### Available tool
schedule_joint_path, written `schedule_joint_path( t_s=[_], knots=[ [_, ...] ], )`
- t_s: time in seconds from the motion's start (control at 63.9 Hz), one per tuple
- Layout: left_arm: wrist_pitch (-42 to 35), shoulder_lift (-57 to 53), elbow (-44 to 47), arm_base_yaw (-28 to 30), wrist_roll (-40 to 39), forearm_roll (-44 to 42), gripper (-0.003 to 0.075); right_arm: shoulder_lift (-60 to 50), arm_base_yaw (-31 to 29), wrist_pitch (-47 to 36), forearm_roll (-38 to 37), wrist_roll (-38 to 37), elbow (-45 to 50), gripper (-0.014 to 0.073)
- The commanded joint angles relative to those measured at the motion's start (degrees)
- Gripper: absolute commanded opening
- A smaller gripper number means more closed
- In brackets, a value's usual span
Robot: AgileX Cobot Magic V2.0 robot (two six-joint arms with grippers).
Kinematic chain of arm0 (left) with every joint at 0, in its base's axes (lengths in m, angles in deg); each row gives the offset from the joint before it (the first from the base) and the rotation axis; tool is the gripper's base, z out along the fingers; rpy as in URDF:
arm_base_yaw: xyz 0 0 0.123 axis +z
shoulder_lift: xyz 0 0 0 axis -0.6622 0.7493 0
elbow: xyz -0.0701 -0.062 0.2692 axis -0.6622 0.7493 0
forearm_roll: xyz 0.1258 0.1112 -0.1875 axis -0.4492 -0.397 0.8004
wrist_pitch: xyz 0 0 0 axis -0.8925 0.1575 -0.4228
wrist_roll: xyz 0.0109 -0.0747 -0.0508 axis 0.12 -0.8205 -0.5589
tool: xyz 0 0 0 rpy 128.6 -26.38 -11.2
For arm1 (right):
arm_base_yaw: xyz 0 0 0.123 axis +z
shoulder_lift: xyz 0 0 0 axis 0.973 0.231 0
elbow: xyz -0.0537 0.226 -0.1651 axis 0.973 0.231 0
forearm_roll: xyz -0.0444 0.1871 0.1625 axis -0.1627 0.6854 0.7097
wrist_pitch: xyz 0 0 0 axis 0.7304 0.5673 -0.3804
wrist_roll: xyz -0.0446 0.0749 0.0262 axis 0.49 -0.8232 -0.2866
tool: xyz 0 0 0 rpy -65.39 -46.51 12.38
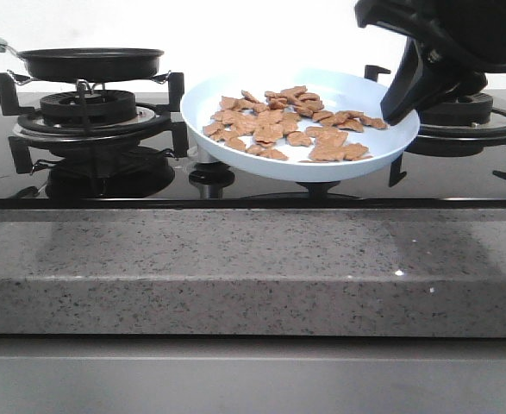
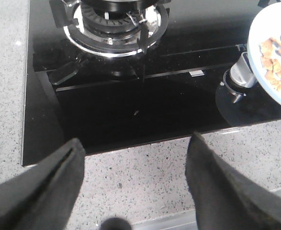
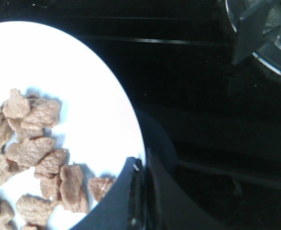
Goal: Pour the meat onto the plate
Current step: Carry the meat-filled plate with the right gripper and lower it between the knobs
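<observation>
The pale light-blue plate (image 1: 235,90) hangs above the black glass hob between the two burners, tipped a little toward the camera. The meat (image 1: 278,125), many small reddish-brown pieces, lies spread across it. My right gripper (image 1: 399,112) is shut on the plate's right rim. In the right wrist view the gripper (image 3: 142,163) pinches the plate (image 3: 73,72) at its rim, beside the meat (image 3: 35,148). My left gripper (image 2: 135,141) is open and empty over the speckled counter edge. The plate (image 2: 260,43) and meat (image 2: 276,57) show to one side of the left wrist view.
A black frying pan (image 1: 93,62) sits on the left burner (image 1: 89,108). The right burner (image 1: 468,116) lies behind my right arm. A control knob (image 2: 241,74) sits under the plate's edge. The grey speckled counter (image 1: 253,267) runs along the front.
</observation>
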Motion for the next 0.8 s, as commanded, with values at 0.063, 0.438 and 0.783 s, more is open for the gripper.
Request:
schedule_joint_path(
  t_s=[0.063, 0.438, 0.783],
  knots=[
    [-4.42, -0.19, -1.49, -0.54, -0.58, -0.05, 0.0439, -1.39, -0.01, -2.5, 0.01, 0.68, -2.49, -0.0068],
    [-4.68, -0.19, -1.49, -0.54, -0.58, -0.05, 0.0439, 2.03, -0.08, 8.53, -1.93, 0.74, -18.84, -0.0068],
    [-4.68, -0.19, -1.49, -0.54, -0.58, 0.44, 0.0439, 12.43, -0.77, 13.83, -3.77, 0.74, -35.16, -0.0068]
  ],
)
